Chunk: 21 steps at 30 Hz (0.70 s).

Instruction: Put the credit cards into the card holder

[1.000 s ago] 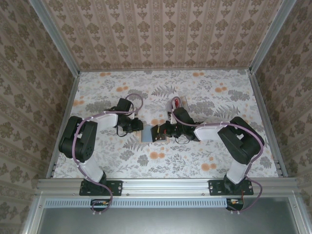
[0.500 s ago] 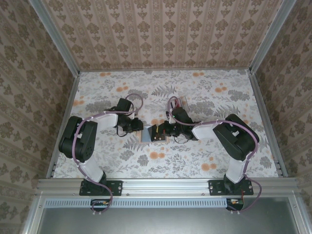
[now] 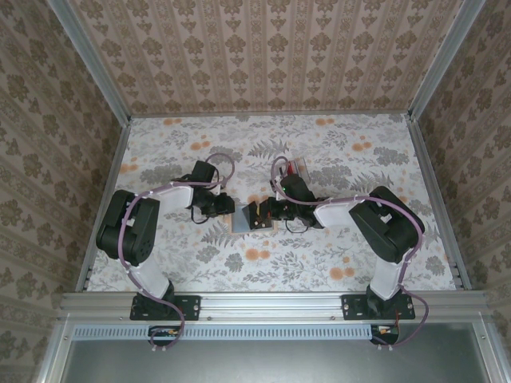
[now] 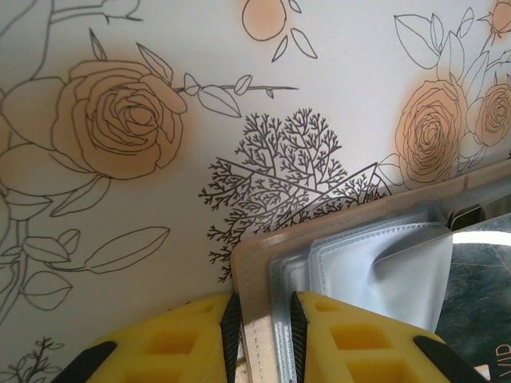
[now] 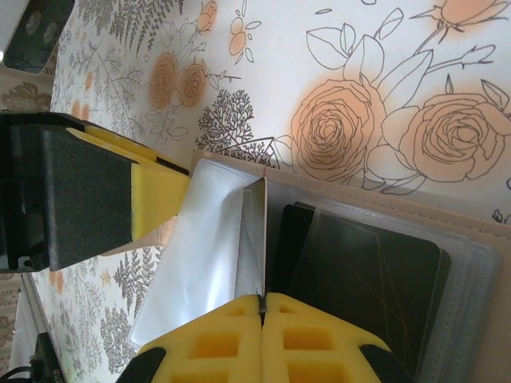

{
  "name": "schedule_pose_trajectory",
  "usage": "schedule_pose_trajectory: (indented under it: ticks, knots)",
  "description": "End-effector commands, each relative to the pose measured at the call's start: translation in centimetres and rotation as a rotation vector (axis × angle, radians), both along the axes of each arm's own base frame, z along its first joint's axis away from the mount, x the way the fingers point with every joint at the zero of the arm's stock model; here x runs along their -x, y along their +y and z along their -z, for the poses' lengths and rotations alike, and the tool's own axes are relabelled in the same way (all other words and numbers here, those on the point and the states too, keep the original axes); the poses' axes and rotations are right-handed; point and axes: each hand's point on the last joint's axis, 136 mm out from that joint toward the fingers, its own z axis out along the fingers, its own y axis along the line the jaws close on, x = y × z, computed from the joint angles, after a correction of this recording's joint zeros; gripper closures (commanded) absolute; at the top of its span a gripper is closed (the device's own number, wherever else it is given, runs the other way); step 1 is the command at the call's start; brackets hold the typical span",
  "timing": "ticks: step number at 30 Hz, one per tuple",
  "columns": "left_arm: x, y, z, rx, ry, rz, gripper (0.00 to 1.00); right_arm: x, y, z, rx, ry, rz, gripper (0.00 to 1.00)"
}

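One card holder (image 4: 254, 267) lies open between the left claw (image 4: 263, 309), clamped narrowly on its tan edge, and the right claw (image 5: 261, 300), pinched tight on a clear sleeve (image 5: 204, 239) beside a dark card (image 5: 363, 271).

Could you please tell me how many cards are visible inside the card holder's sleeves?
2: a dark grey rectangular card lies under a clear plastic sleeve of the open tan leather-like card holder, and another dark card with "VIP" lettering shows in the raised sleeve. More may be hidden beneath other sleeves.
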Motion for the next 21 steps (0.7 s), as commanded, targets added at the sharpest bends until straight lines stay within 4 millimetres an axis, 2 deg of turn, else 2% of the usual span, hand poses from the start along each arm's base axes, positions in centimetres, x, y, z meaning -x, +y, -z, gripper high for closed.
schedule_pose_trajectory:
  ticks: [1,6,10,16,21]
  knots:
    - [2.3,-0.8,1.6,-0.009,0.093,0.03,0.74,-1.2,0.0,0.2,0.014,-0.036,0.023,1.0]
    - [2.4,-0.9,1.6,-0.01,0.095,0.032,0.74,-1.0,-0.1,-0.4,-0.033,-0.016,0.064,1.0]
    - [2.4,-0.9,1.6,-0.011,0.094,0.033,0.74,-0.6,-1.1,-0.4,-0.049,0.008,0.128,1.0]
    - [2.4,-1.0,1.6,-0.008,0.092,0.031,0.75,0.1,-1.4,0.7,-0.089,0.035,0.166,1.0]
    - [2.5,-1.0,1.5,-0.012,0.089,0.033,0.75,-0.1,-1.3,1.0,-0.123,0.03,0.182,1.0]
